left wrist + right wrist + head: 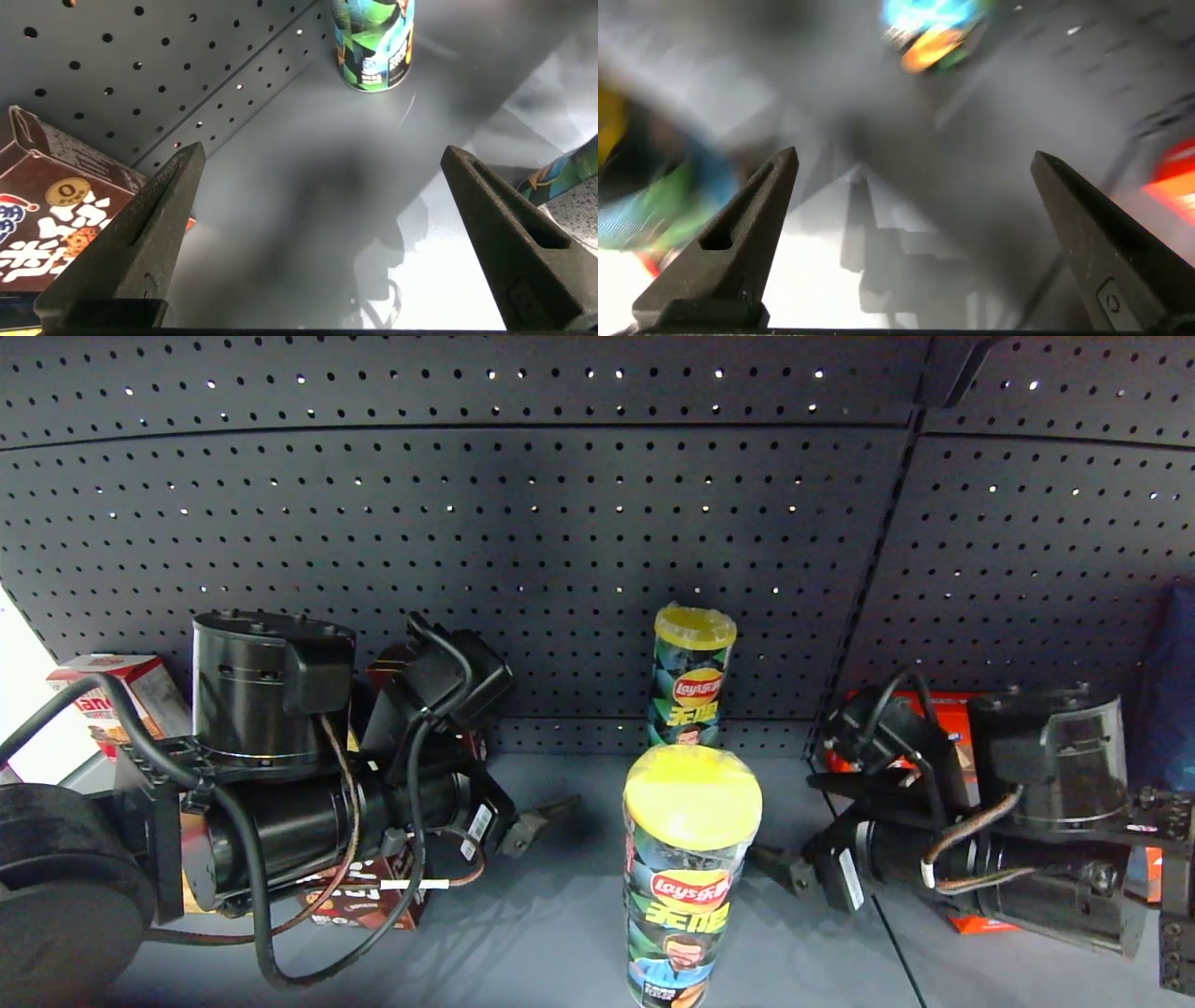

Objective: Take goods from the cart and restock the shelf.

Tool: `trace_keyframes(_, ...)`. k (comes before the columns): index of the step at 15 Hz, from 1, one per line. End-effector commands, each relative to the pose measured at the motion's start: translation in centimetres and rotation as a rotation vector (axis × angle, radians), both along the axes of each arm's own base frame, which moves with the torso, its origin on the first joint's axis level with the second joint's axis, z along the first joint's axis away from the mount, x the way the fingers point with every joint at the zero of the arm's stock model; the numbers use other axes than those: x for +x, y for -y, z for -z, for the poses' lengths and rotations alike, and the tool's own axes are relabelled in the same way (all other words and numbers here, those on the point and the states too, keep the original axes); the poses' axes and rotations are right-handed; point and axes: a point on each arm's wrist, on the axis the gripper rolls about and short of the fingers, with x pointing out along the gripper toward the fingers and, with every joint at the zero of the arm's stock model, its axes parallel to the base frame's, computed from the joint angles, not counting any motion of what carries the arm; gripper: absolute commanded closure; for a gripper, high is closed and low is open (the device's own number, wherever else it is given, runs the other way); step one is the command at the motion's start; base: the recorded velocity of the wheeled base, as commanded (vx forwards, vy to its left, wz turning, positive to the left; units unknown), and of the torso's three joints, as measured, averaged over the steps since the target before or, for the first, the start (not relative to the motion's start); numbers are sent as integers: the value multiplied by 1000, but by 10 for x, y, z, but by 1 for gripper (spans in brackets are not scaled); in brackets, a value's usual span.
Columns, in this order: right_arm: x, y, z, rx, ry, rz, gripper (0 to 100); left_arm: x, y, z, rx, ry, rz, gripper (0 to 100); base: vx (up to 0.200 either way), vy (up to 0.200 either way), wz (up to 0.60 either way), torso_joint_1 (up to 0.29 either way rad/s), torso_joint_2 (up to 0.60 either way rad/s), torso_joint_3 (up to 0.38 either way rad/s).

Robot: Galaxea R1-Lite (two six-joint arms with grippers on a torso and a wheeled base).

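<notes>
Two tall chip cans with yellow lids stand on the grey shelf (551, 933). The back can (693, 677) is against the pegboard, and the front can (689, 877) is near the shelf's front edge. My left gripper (546, 817) hovers low to the left of the front can, open and empty (322, 154); its wrist view shows the back can (374, 42) ahead and the front can's edge (570, 177) beside one finger. On the front can's other side my right gripper (770, 861) is open and empty (913, 157), with the blurred front can (645, 201) next to it.
A brown cookie box (364, 896) lies under the left arm, and a white and red box (121, 695) stands at the far left. An orange-red box (934, 709) sits behind the right arm, with a blue bag (1172, 681) at the far right. Black pegboard (523, 541) backs the shelf.
</notes>
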Motion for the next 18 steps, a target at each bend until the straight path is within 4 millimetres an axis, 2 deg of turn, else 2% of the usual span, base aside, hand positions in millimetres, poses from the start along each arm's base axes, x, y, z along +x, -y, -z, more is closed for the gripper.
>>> trace_keyframes(1, 18, 6, -9, 13, 32, 71, 0, 0, 0, 0, 0, 0, -1, 0, 0, 0, 0, 0, 0, 0)
trace_keyframes(4, 42, 6, -14, 16, 52, 142, 0, 0, 0, -1, -3, 4, 0, 0, 0, 0, 0, 0, 0, 0)
trace_keyframes(7, 66, 2, -11, 6, 57, 195, 0, 1, 1, -4, -8, 13, -1, 0, 0, 0, 0, 0, 0, 0)
trace_keyframes(8, 67, 2, -10, 6, 55, 197, 0, 1, 1, -4, -8, 13, -1, 0, 0, 0, 0, 0, 0, 0)
trace_keyframes(10, 85, -2, -9, 0, 66, 243, 0, 0, 0, -4, -8, 11, -3, 0, 0, 0, 0, 0, 0, 0)
trace_keyframes(14, 98, -5, -3, -5, 60, 255, 0, 1, -2, -4, -8, 11, -11, 0, 0, 0, 0, 0, 0, 0)
trace_keyframes(18, 110, -17, 4, -8, 55, 241, 0, 1, -2, -4, -8, 11, -11, 0, 0, 0, 0, 0, 0, 0)
